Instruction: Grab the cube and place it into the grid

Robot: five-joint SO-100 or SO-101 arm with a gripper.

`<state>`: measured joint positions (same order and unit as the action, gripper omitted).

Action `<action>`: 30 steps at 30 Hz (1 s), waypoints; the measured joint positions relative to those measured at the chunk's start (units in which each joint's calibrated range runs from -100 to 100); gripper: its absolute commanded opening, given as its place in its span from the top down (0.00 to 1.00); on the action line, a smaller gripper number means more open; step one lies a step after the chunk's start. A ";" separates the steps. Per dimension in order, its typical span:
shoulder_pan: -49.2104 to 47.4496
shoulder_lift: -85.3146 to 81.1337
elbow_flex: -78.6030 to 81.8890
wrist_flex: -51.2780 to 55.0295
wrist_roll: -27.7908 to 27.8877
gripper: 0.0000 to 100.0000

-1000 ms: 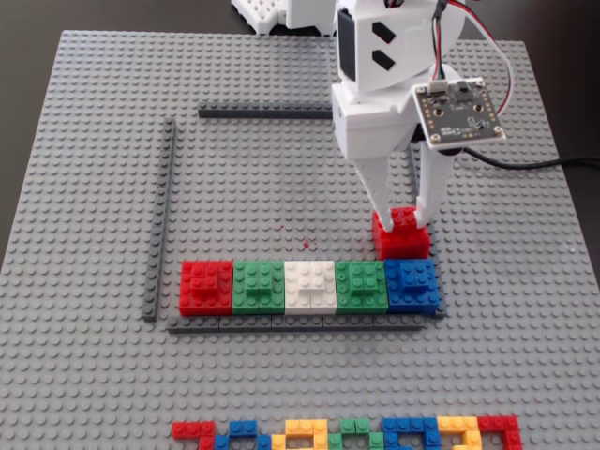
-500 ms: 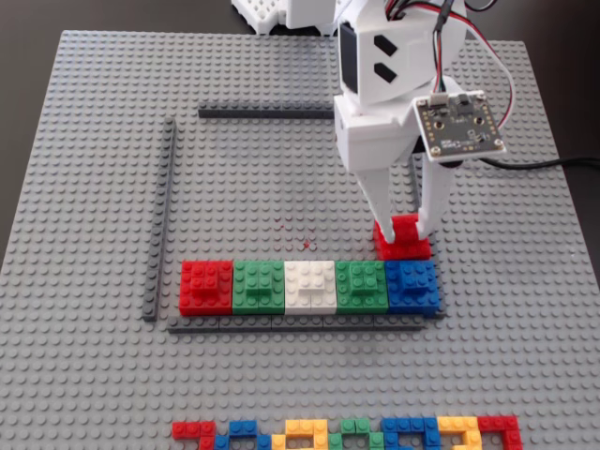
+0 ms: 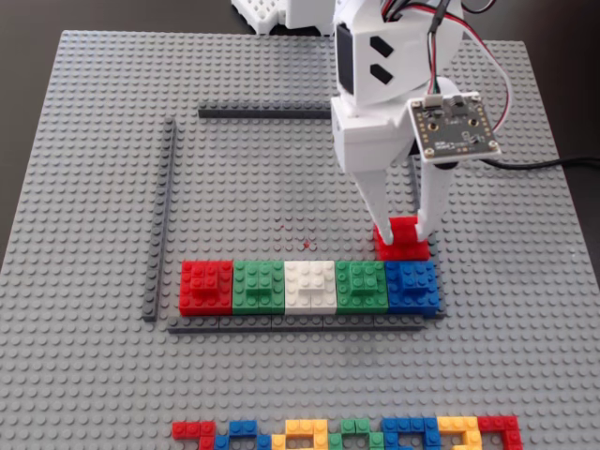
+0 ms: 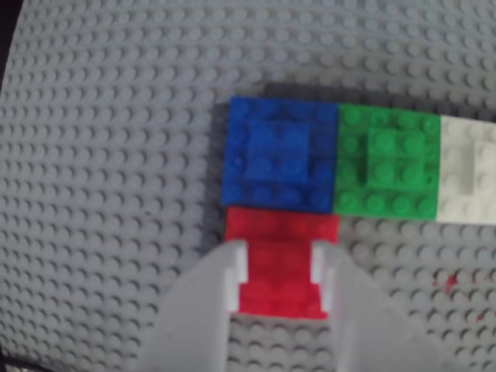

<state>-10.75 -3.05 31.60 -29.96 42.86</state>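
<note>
A: Where is the claw [image 3: 405,232]?

B: Low over the surface [image 3: 94,187], near the right side of the fixed view. Its two white fingers point straight down, one on each side of the cube [image 3: 403,238]. In the wrist view the claw [image 4: 279,273] is clenched on the cube [image 4: 280,267]: the finger pads press against the left and right faces of the raised brick on top.

A: Is the cube lifted?

B: I cannot tell. In the fixed view it looks level with the studs and sits just behind the blue block [image 3: 412,285]. In the wrist view its far edge touches the near edge of the blue block [image 4: 279,155].

A: What is beside the blue block?

B: A row of five blocks. In the fixed view, from left to right: a red block [image 3: 205,286], a green block [image 3: 259,285], a white block [image 3: 309,285], another green block [image 3: 361,284], then the blue one. The wrist view shows only the blue, one green [image 4: 387,163] and part of the white [image 4: 469,170].

A: And the grid?

B: The grid [image 3: 161,216] shows as dark grey strips: one along the left, one at the back partly behind the arm, one just in front of the row. The cube lies inside them, near the right side.

A: Anything else?

B: A strip of mixed-colour bricks [image 3: 347,434] along the bottom edge of the fixed view.
</note>
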 measured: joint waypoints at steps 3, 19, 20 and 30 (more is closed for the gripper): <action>0.00 0.00 0.00 -0.10 0.24 0.86; 0.00 0.00 0.00 -0.44 -0.05 0.79; 0.00 0.00 0.00 -0.44 -0.05 0.79; 0.00 -1.19 0.26 -0.44 -0.05 0.78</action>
<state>-10.75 -4.24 31.86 -30.40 42.81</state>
